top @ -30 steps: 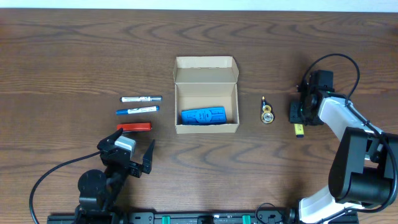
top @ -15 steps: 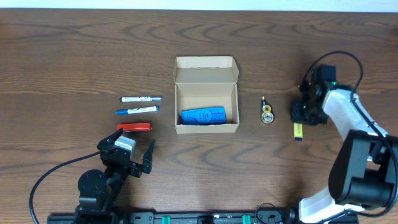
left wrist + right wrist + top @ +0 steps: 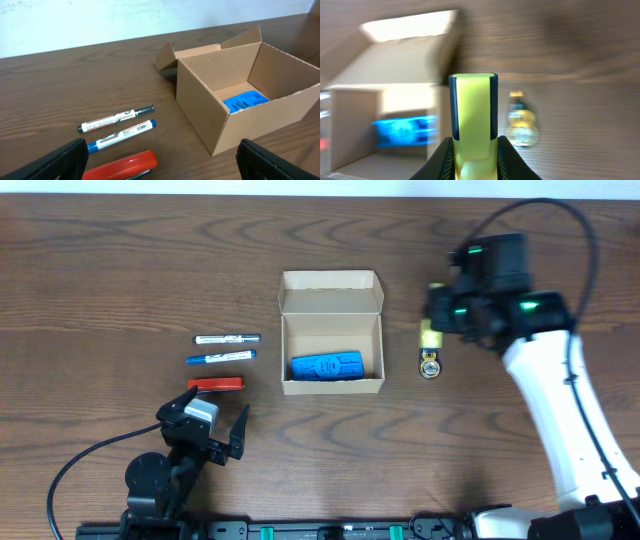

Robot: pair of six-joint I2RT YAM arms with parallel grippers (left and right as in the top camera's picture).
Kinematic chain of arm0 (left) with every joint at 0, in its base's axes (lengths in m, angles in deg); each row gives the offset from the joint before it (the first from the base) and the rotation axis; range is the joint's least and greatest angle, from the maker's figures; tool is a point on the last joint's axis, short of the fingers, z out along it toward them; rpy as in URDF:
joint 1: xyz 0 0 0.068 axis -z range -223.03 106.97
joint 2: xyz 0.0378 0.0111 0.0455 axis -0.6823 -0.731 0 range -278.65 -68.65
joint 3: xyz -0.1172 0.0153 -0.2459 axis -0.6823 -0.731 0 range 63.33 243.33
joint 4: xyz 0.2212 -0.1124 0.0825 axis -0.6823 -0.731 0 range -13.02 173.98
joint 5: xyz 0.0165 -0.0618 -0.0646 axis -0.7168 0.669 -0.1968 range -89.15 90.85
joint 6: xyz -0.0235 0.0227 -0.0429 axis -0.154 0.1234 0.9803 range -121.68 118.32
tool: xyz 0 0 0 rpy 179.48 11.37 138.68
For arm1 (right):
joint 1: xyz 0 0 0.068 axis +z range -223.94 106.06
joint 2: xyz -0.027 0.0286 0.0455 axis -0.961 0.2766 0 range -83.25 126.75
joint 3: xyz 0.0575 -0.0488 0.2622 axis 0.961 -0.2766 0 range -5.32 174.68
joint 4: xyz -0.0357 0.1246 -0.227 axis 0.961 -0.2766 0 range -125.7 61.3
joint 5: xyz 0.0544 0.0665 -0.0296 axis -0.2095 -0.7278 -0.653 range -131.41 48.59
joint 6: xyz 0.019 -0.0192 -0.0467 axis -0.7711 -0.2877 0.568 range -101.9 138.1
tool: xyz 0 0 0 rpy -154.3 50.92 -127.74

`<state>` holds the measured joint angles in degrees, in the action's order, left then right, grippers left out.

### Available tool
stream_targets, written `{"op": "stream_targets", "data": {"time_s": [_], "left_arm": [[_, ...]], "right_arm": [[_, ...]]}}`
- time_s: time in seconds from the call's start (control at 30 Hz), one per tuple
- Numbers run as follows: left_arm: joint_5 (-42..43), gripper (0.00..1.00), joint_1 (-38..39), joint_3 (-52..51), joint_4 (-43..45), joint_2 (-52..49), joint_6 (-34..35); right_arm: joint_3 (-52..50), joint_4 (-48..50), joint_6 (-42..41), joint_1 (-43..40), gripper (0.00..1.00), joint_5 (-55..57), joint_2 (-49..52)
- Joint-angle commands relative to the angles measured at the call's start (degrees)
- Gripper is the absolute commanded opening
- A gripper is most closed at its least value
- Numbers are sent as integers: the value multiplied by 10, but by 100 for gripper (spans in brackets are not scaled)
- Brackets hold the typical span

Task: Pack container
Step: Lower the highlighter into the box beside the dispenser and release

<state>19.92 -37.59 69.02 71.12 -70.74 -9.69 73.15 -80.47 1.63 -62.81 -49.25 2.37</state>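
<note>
Right gripper (image 3: 434, 328) clamped on yellow marker (image 3: 472, 125). Container (image 3: 332, 387) just to its left, lid flap up, blue item (image 3: 328, 366) inside against near wall, free room behind it. Gold round piece (image 3: 431, 364) near gripper. Left gripper (image 3: 212, 420) spread wide; container ahead to right. 2 pens ahead, black-capped pen (image 3: 117, 119) and blue-capped pen (image 3: 121, 135), barrel print too small to read.

I count one cardboard box (image 3: 332, 387). Inside it: one blue object (image 3: 328, 366). Left of it: two markers, a black-capped marker (image 3: 227, 339) and a blue-capped marker (image 3: 220, 358), plus one red object (image 3: 216, 384). Right of it: one gold trinket (image 3: 431, 364) and one yellow highlighter (image 3: 472, 115).
</note>
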Motion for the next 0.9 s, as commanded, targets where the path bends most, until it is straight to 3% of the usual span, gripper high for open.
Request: {"op": "stream_targets", "data": {"time_s": [0.0,0.27,0.53,0.87], "left_arm": [[-2,95,-3,-15,-2,4,-12],[-2,95,-3,-15,-2,4,-12],[-2,95,-3,-15,-2,4,-12],[-2,95,-3,-15,-2,4,-12]], "right_arm": [[2,18,-105,81,8,5,16],[2,42,-209,198,9,130,71],[2,37,-212,199,9,152,131],[2,33,-178,173,11,170,137]]}}
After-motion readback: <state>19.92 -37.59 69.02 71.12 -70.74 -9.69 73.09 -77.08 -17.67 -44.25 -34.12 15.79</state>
